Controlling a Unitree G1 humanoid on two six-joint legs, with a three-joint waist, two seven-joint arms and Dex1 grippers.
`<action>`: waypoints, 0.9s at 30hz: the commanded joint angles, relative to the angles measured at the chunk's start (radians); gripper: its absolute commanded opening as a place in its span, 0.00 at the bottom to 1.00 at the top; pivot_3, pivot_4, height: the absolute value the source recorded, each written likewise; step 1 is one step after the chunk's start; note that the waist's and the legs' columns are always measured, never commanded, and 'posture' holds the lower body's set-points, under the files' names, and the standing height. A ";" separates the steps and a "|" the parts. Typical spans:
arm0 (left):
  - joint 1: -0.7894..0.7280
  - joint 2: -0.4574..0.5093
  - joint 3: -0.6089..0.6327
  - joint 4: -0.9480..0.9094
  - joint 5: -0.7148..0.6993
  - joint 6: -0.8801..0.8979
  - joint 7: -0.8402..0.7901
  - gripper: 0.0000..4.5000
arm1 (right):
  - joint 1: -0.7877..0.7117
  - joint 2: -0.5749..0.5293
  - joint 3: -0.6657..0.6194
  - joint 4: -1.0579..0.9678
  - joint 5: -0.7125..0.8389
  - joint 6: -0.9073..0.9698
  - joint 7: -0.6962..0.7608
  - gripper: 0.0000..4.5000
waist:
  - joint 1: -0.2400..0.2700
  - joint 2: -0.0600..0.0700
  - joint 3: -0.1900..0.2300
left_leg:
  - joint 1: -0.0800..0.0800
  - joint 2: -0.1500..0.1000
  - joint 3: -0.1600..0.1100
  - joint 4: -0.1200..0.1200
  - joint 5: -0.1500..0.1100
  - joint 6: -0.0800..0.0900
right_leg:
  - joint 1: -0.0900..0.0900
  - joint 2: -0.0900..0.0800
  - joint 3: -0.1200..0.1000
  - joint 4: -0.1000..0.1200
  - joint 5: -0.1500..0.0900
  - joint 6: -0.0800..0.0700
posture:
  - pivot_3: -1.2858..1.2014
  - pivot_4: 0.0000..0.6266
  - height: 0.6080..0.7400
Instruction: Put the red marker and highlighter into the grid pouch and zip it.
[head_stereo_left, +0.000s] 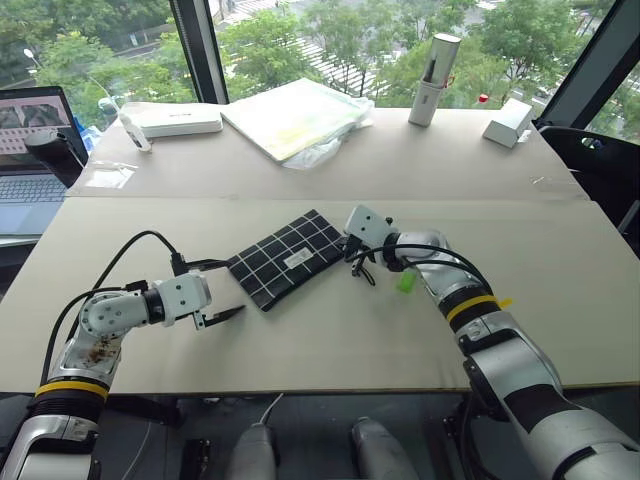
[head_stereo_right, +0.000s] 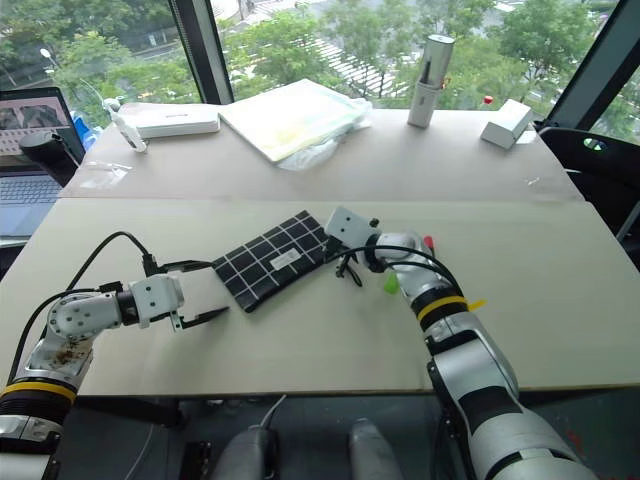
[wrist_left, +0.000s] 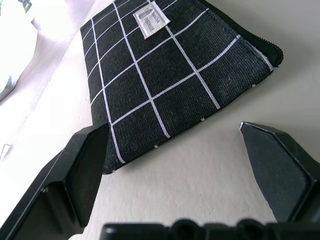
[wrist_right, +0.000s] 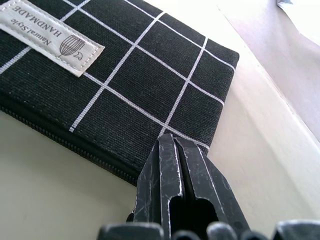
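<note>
Grid pouch lies flat and slanted at frame centre on the tan table, white label up. Left gripper, lower left, jaws spread wide and empty, just off the pouch's near corner. Right gripper, right of centre, fingers pressed together at the pouch's zipper-side corner; whether anything is pinched, cannot tell. Highlighter peeks out beside the right forearm; red marker tip just behind it.

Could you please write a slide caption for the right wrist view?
Shut right tool at the zipper edge of the grid pouch.
</note>
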 joint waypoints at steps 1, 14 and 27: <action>0.010 -0.026 -0.056 -0.006 0.034 -0.008 -0.007 1.00 | 0.011 -0.029 0.032 0.028 -0.062 -0.028 -0.012 0.01 | 0.004 0.000 0.000 | 0.000 0.000 0.000 0.001 0.000 0.000 | 0.000 0.000 0.000 0.000 0.000 0.000 | 0.52 0.24 1.00; -0.087 -0.121 -0.170 0.146 0.250 -0.193 0.169 1.00 | 0.006 -0.016 0.029 0.025 -0.065 -0.040 -0.001 0.01 | 0.024 0.010 -0.009 | 0.001 -0.001 -0.002 0.005 0.000 0.000 | 0.005 -0.002 -0.003 0.000 0.000 0.000 | 0.52 0.24 1.00; -0.221 -0.187 -0.246 0.256 0.322 -0.252 0.240 1.00 | -0.002 -0.008 0.018 0.046 -0.062 -0.044 -0.009 0.01 | 0.039 0.012 -0.011 | 0.012 -0.002 -0.004 0.005 0.000 0.000 | 0.018 -0.002 -0.006 -0.003 0.000 0.001 | 0.52 0.24 1.00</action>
